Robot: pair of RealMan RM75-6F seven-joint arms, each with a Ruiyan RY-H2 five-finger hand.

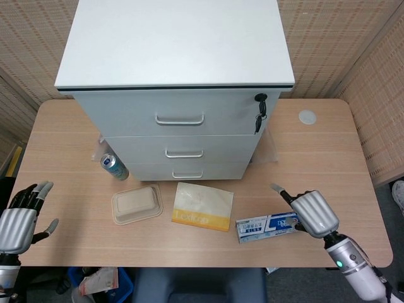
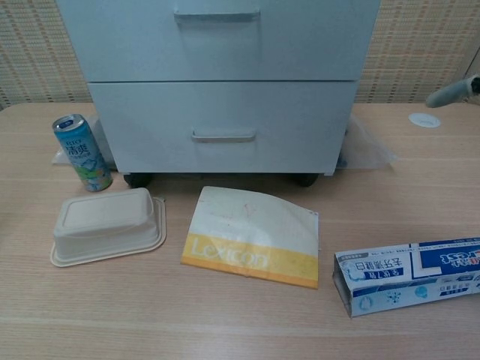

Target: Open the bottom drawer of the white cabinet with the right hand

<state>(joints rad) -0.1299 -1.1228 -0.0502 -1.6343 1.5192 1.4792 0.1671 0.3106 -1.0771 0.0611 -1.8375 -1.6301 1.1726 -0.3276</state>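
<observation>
The white cabinet (image 1: 177, 76) stands at the back of the table with three closed drawers. Its bottom drawer (image 1: 187, 171) (image 2: 222, 127) has a small metal handle (image 1: 187, 174) (image 2: 223, 136). My right hand (image 1: 311, 213) hovers over the right end of the toothpaste box, index finger and thumb out, the other fingers curled and holding nothing, well right of the drawer. In the chest view only a fingertip (image 2: 452, 93) shows at the right edge. At the table's front left corner my left hand (image 1: 21, 218) is open with nothing in it.
In front of the cabinet lie a beige lidded food box (image 1: 136, 204), a white and yellow pouch (image 1: 202, 206) and a blue toothpaste box (image 1: 268, 226). A drink can (image 1: 114, 166) stands by the cabinet's left corner. Keys (image 1: 259, 117) hang from the lock. A white disc (image 1: 307, 116) lies back right.
</observation>
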